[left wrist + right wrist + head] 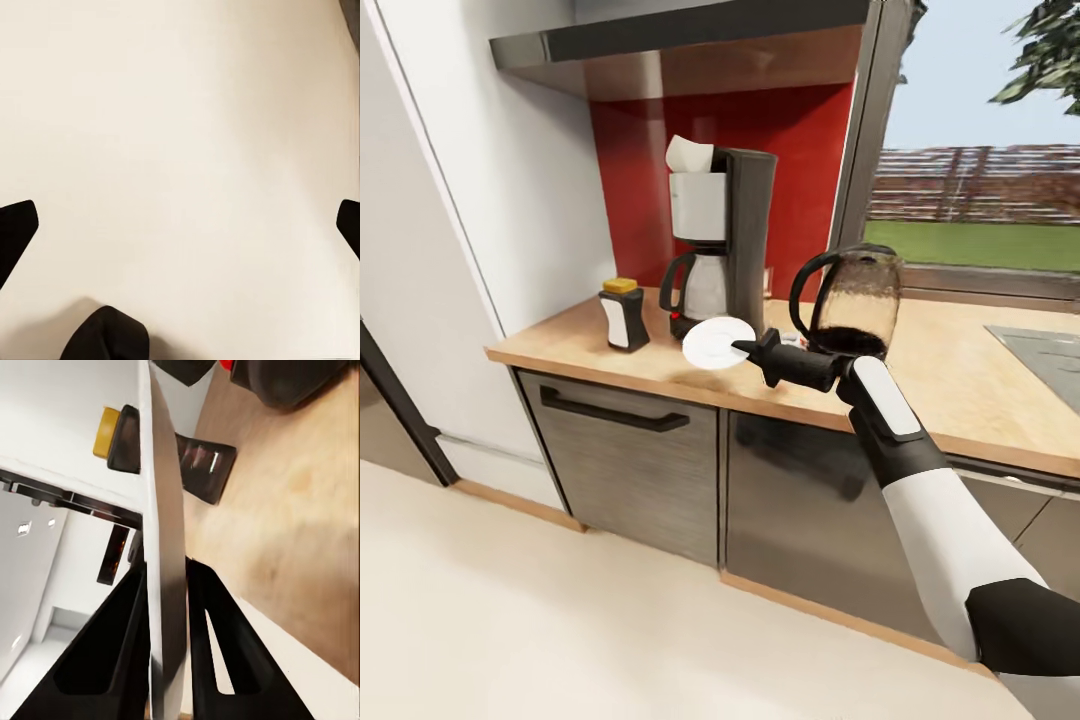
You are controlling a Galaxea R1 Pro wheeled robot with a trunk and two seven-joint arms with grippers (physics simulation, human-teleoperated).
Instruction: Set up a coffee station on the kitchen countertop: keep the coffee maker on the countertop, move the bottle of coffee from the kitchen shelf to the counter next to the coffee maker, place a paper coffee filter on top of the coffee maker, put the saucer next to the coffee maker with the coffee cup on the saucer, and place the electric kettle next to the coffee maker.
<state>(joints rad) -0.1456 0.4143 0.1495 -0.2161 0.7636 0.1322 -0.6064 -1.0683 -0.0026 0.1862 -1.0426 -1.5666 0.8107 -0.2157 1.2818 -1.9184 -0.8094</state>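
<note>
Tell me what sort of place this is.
Most likely a home kitchen: a light-wood countertop over grey cabinet fronts, a coffee maker against a red backsplash, and an electric kettle by a window.

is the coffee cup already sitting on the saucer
No. The saucer is clamped edge-on in the right gripper in front of the coffee maker, and nothing sits on it.

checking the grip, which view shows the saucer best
The head view: the saucer shows its whole round white face, held above the countertop in front of the coffee maker. The right wrist view shows it edge-on, clamped in the right pincer.
</note>
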